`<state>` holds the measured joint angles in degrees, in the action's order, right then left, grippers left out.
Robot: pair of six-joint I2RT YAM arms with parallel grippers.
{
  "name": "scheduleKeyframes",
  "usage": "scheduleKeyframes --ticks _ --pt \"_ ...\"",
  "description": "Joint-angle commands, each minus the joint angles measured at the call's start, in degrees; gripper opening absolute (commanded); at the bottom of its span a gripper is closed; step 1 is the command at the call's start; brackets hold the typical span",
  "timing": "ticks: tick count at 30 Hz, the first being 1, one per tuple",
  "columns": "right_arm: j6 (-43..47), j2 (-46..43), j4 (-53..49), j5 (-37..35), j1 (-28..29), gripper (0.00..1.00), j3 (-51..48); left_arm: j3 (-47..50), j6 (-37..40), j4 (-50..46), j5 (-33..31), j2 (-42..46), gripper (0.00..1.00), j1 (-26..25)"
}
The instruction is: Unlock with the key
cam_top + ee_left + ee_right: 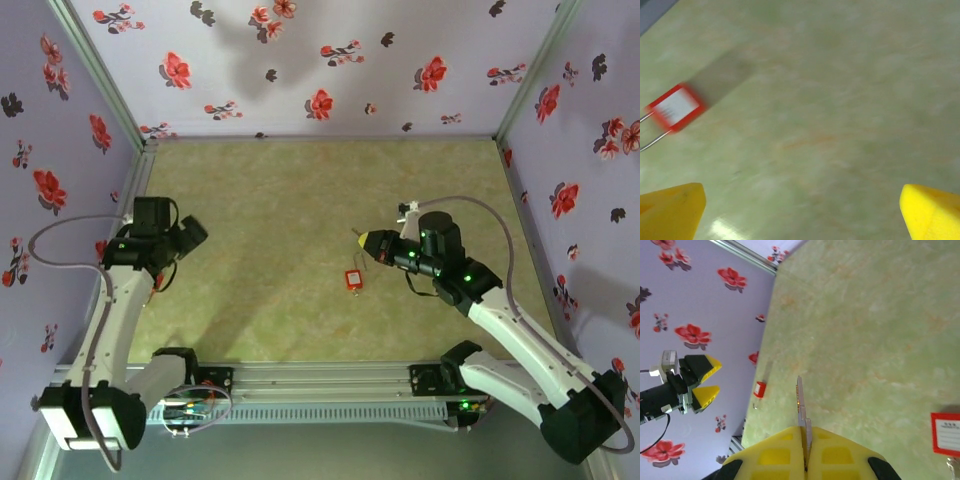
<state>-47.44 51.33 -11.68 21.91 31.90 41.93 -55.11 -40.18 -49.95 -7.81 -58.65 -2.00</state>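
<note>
- The right fingers [790, 455], yellow, are pressed together on the key [801, 405]. Its thin metal blade sticks straight out from the seam between them.
- In the top view the right fingers [372, 241] hang over the desk [300, 190] right of its middle, pointing left.
- The red lock [353, 279] lies flat on the desk near the middle, a little toward the near edge. It is just near and left of the right fingers, and nothing touches it.
- In the right wrist view the red lock [945, 432] shows its white label at the lower right, off to the side of the key's blade and apart from it.
- The left fingers [670, 210] are spread wide, with bare desk between their yellow tips.
- The left wrist view shows another red lock, blurred, with two thin metal wires running off its left side, well ahead of the fingers.
- In the top view the left fingers [190, 232] are over the left side of the desk, well apart from the lock near the middle.
- The other red lock [759, 389] lies at the foot of the left wall [700, 300].
</note>
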Motion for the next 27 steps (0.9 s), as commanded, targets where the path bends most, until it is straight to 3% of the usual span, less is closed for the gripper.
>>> scheduleKeyframes --ticks 1,3,10,14,22,27 --pt "3.5 0.2 -3.4 -0.2 0.3 0.0 1.6 2.1 6.6 -7.9 -1.1 -2.9 1.0 4.1" --pt "3.7 -0.1 -3.4 0.2 0.3 0.0 1.2 3.5 6.9 -7.2 -0.7 -5.1 1.0 7.1" --pt "6.0 -0.2 -6.2 1.1 -0.1 0.0 0.9 11.8 -2.4 5.6 12.9 -4.9 1.0 19.7" --pt "6.4 0.0 -7.0 1.4 -0.3 0.0 1.0 12.2 -3.4 9.4 11.8 -5.9 1.0 21.6" --pt "4.4 1.3 -6.1 1.4 -0.5 0.0 0.3 6.0 13.9 5.7 3.5 -17.0 1.0 23.5" --pt "3.5 3.0 -4.0 2.1 -0.6 0.0 0.4 3.8 19.9 6.6 0.3 -20.5 0.99 23.9"
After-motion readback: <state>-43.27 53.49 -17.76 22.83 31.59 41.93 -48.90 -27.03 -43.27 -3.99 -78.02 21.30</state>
